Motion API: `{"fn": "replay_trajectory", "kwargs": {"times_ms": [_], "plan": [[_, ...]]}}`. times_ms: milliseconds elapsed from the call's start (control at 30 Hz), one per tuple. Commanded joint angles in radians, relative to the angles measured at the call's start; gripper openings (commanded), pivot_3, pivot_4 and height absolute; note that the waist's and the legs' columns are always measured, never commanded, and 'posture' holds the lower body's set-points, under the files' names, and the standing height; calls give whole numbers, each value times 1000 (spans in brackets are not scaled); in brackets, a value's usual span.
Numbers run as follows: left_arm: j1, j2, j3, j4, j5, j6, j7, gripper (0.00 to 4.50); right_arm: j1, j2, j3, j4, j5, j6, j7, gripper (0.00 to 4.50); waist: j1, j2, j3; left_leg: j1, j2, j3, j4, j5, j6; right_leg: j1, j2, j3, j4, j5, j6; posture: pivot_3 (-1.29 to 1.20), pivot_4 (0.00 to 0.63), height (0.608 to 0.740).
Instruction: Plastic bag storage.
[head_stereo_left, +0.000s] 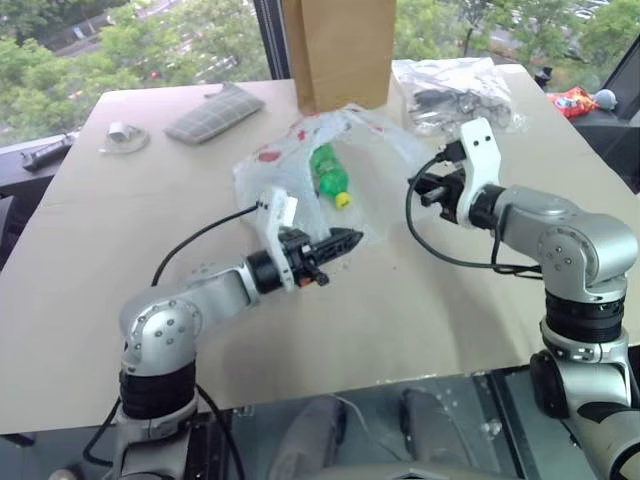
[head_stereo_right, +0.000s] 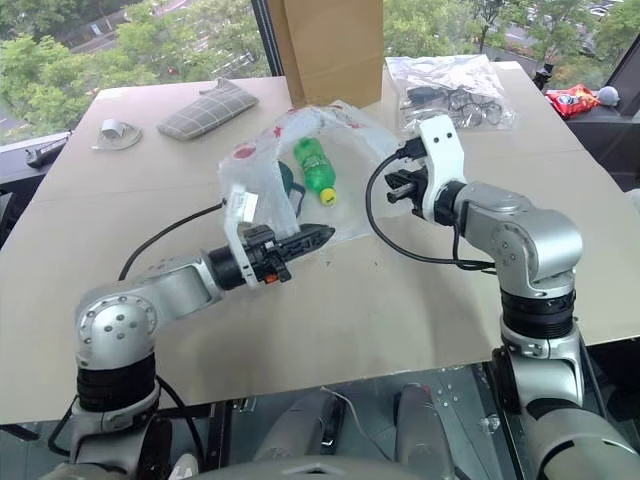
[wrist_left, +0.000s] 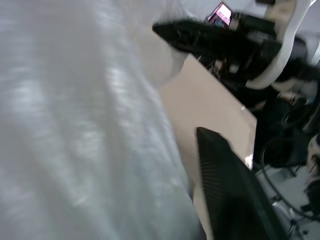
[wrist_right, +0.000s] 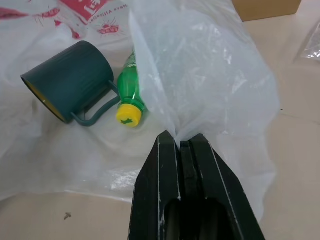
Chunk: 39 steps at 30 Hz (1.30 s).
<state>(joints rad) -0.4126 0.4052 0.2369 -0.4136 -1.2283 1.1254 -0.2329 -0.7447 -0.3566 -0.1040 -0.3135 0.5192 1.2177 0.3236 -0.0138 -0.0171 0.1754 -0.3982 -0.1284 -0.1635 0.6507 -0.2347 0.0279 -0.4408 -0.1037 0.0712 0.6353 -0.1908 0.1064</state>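
Note:
The plastic bag (head_stereo_left: 375, 140), thin translucent white with red print, lies crumpled in the middle of the table. Inside it are a teal mug (wrist_right: 70, 80) on its side and a green bottle (wrist_right: 131, 85) with a yellow cap. My right gripper (wrist_right: 180, 140) is shut on a fold of the bag's film at its right side and holds it lifted. At the bag's near edge, my left gripper (head_stereo_left: 345, 240) points right with its fingers slightly open. Bag film (wrist_left: 75, 125) hangs close beside one left finger (wrist_left: 230, 195).
A tall brown paper bag (head_stereo_left: 340, 50) stands just behind the plastic bag. A clear bag of dark items (head_stereo_left: 455, 90) lies at the back right. A grey checked cloth (head_stereo_left: 213, 113) and a small tape roll (head_stereo_left: 122, 133) sit at the back left. The table (head_stereo_left: 420, 320) has bare board near me.

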Motion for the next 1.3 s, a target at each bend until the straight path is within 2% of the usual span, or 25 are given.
{"fn": "replay_trajectory", "kwargs": {"times_ms": [33, 100, 200, 333, 400, 500, 600, 867, 1033, 1100, 1167, 1300], "plan": [[-184, 69, 157, 149, -368, -63, 77, 73, -131, 30, -214, 37, 146, 5, 12, 0, 0, 0, 0, 0, 0, 0, 0, 0, 0, 0, 0, 0, 0, 0, 0, 0, 150, 740], [-336, 131, 215, 287, -541, -105, 130, 73, -235, 40, -346, 113, 253, 9, 16, 0, 1, -2, 3, -1, 0, 0, 2, 0, 0, -1, 0, 0, 2, 0, 0, 0, 150, 740], [-565, 221, 237, 502, -497, -136, 127, 73, -445, -13, -467, 272, 364, -15, 24, 0, -1, -2, 2, -4, 0, -1, 2, 0, 0, -3, 0, -1, 2, 1, -1, 0, 150, 740], [-772, 280, 187, 737, -305, -195, 43, 73, -648, -107, -497, 486, 373, -82, 38, 0, -1, -1, 2, -2, 0, 1, -3, 0, 1, -2, 0, -3, -7, 1, -1, 0, 150, 740], [-855, 293, 132, 842, -173, -227, -40, 73, -710, -171, -459, 576, 338, -121, 78, 0, -2, -1, 2, -7, -1, 3, -3, -1, 2, -5, -1, -4, -9, 1, -1, 0, 150, 740], [-930, 263, 77, 943, -47, -246, -144, 73, -728, -256, -398, 630, 297, -149, 133, 0, -7, -1, 2, -17, -2, 2, 1, -1, 3, -14, -2, -7, -9, 1, -1, 0, 150, 740], [-963, 224, 73, 975, 11, -246, -200, 73, -717, -311, -395, 616, 310, -132, 144, 0, -22, -1, 3, -19, -2, 1, 0, -1, 3, -16, -3, -7, -9, 1, -1, 0, 150, 740], [-982, 194, 150, 942, 28, -179, -210, 73, -623, -381, -457, 473, 387, -63, 84, 0, -46, -1, 3, -20, 0, 8, 0, -1, 3, -24, -2, 1, 1, 1, -1, 0, 150, 740], [-844, 206, 135, 725, -4, -27, -210, 73, -491, -366, -537, 325, 517, 55, 2, 0, -44, -1, 3, -20, 0, 11, 2, -1, 3, -26, -2, 3, 6, 1, -1, 0, 150, 740], [-694, 201, 117, 569, -10, 20, -184, 73, -306, -302, -585, 174, 617, 128, -56, 0, -45, -3, -3, -19, 0, 11, 1, -1, 3, -25, -2, 4, 7, 1, -1, 0, 150, 740], [-565, 175, 114, 449, -19, 32, -145, 73, -104, -235, -575, 19, 680, 150, -100, 0, -45, -2, -2, -18, 2, 14, 3, -2, 4, -25, -3, -1, 7, 1, -1, 0, 150, 740], [-353, 144, 86, 292, 21, 14, -129, 73, 206, -157, -496, -173, 671, 114, -128, 0, -40, -1, -2, -17, 2, 16, 4, -2, 4, -26, -3, 1, 9, 2, -2, 0, 150, 740]]}}
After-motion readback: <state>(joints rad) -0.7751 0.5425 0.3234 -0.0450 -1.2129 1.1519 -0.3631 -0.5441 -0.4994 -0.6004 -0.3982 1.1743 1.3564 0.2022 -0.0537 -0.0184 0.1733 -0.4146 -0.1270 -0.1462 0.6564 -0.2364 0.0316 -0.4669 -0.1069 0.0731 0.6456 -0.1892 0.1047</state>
